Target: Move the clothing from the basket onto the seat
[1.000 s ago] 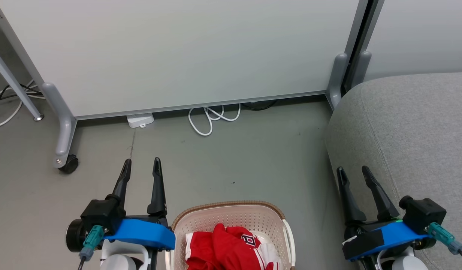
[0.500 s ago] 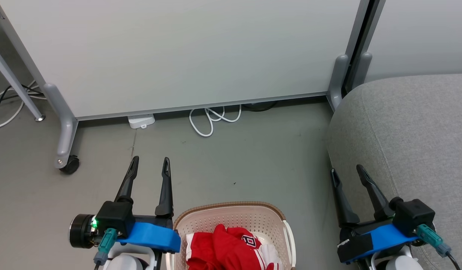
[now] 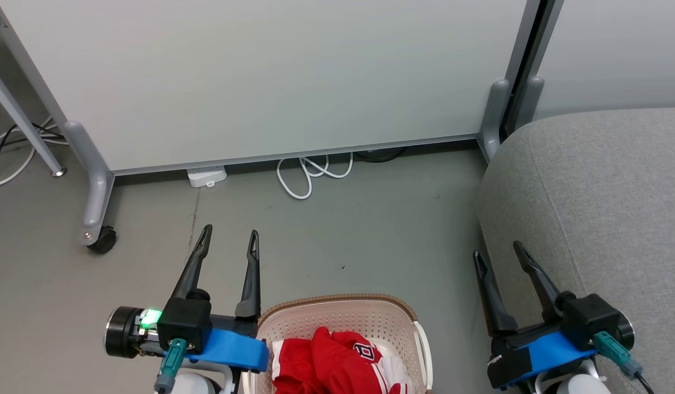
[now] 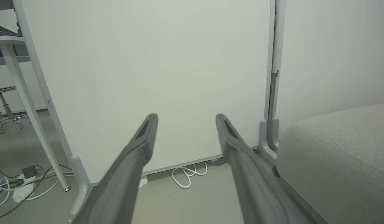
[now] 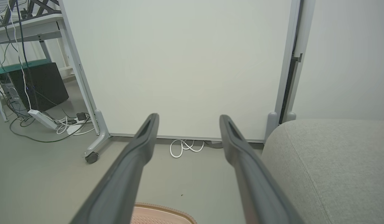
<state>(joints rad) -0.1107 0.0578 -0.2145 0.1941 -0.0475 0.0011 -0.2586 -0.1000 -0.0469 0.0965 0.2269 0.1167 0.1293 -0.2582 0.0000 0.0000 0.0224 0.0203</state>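
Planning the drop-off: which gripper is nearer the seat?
The right gripper, open at the edge of the seat; the left gripper is beyond the basket, over floor.

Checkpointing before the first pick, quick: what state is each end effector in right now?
Left end effector: open, holding nothing.
Right end effector: open, holding nothing.
The clothing lies in the basket.

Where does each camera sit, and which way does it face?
Head view: on the head, looking down at basket, clothing and seat; open left hand and right hand show.
Left wrist view: on the left arm, facing the white panel between its own fingers.
Right wrist view: on the right arm, likewise; basket rim below.
All share the coiled cable and the seat.
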